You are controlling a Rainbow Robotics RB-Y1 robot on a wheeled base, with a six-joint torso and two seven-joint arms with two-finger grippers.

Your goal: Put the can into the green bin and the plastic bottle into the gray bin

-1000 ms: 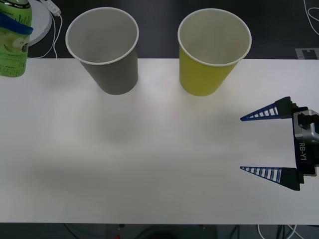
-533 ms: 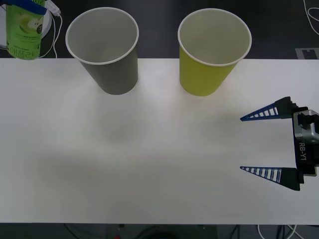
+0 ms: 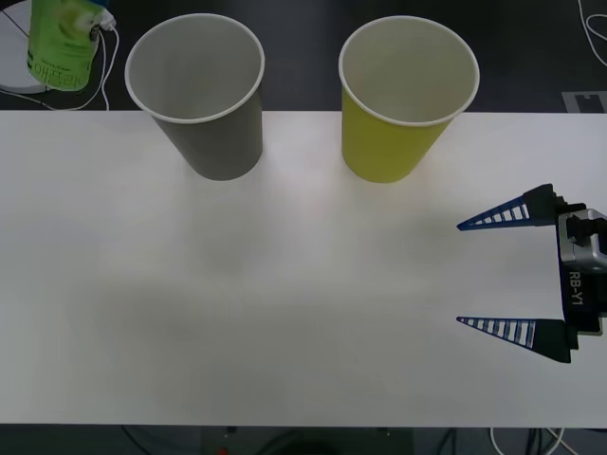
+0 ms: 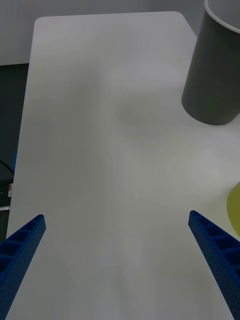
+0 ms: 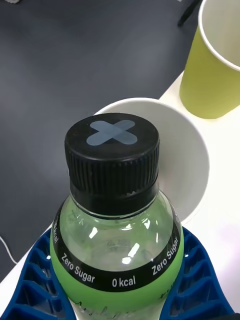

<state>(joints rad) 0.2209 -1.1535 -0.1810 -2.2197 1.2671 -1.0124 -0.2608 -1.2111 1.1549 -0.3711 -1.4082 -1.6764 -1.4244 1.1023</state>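
While the plastic bottle [image 5: 117, 220] is clamped between the blue ribbed fingers [image 5: 30, 285] of the left gripper [image 5: 117, 295], it is held in the air, and in the front view the plastic bottle [image 3: 62, 43] is seen at about 10 o'clock, beyond the far edge of the white table [image 3: 285, 284] and near the gray bin [image 3: 199, 90]. From the left wrist camera the black cap [image 5: 112, 160] with a pale cross is seen above the white inside of the gray bin [image 5: 185, 160], and the green bin [image 5: 212, 65] is found just behind it. Both bins are kept upright at the far edge of the table, the green bin [image 3: 406, 95] at about 1 o'clock. The right gripper [image 3: 517, 280] is placed over the table at 4 o'clock, with its fingers [image 3: 503, 215] spread wide apart and nothing between them.
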